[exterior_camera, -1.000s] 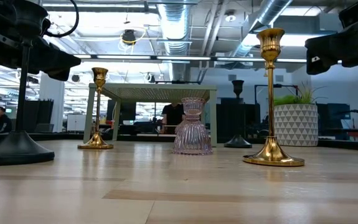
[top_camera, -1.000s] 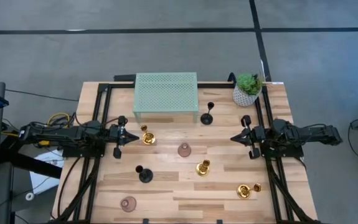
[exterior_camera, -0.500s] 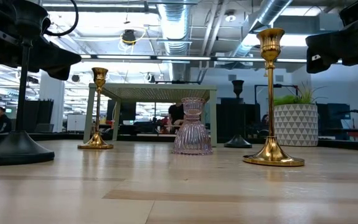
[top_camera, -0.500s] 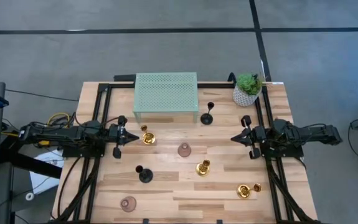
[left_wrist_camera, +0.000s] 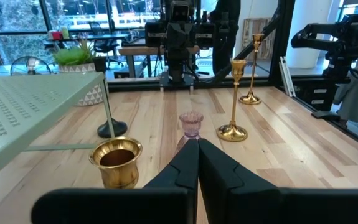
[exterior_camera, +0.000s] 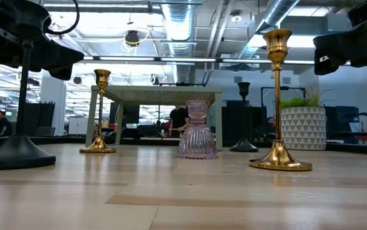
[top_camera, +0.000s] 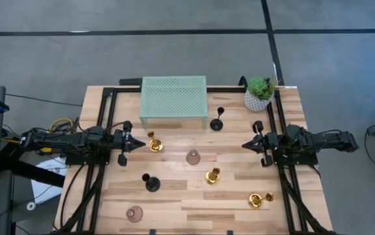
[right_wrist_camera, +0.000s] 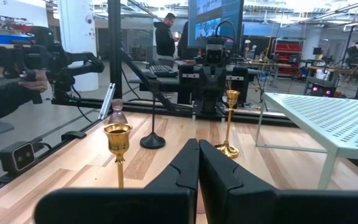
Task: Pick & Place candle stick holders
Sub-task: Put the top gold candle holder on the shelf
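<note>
Overhead: wood table (top_camera: 174, 196), grey concrete floor (top_camera: 174, 52); left gripper (top_camera: 130, 141), right gripper (top_camera: 246, 145) closed, empty.

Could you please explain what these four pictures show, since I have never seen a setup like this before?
This is a robot with two dark arms mounted at opposite sides of a wooden table. One picture looks straight down from above, one looks level across the tabletop, and two come from cameras on the arms' wrists. The left gripper and right gripper both hang over the table, shut and holding nothing. Spread on the table are candle stick holders: gold ones, black ones and pinkish glass ones. One gold holder near the right arm stands upright. At the far edge stand a pale green perforated rack and a potted plant. People show in the room behind.
</note>
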Robot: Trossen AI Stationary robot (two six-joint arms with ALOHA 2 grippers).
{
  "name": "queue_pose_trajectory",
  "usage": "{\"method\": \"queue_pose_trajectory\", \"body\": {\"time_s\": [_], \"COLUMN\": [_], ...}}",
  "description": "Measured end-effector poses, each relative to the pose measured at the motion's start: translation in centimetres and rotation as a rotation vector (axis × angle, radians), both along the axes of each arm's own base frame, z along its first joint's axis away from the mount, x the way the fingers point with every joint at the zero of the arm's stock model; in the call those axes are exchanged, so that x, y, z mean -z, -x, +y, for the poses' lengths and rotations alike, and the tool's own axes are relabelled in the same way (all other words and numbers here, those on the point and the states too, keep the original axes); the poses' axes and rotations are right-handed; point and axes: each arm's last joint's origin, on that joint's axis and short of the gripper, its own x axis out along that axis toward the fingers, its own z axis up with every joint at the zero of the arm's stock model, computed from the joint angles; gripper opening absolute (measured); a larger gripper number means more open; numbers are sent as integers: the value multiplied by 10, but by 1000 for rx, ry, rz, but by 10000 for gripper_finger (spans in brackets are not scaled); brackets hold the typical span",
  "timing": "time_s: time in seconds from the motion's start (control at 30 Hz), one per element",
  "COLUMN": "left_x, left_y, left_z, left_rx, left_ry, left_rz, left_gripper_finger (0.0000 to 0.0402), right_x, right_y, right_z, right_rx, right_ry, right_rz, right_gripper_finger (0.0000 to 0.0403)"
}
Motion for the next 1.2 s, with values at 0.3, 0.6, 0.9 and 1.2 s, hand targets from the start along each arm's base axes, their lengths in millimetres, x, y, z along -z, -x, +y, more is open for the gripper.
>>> {"method": "queue_pose_trajectory", "body": {"time_s": [0.3,0.6,0.9,1.2], "left_x": [0,5,18,37], "left_y": [0,-4,-14,-26], "left_z": [1,3,-9,-17], "left_rx": [-46,-157,-283,-357], "left_ry": [10,16,47,50], "left_rz": [1,63,200,352], "left_gripper_finger": [8,4,3,3], "right_x": [-1,-4,-13,-13], "right_y": [0,0,2,2], "right_z": [-1,-4,-4,-6], "right_rx": [28,130,144,214], "right_ry": [-37,-44,-10,16], "right_rz": [-11,-13,-46,-48], "right_gripper_finger": [0,0,0,0]}}
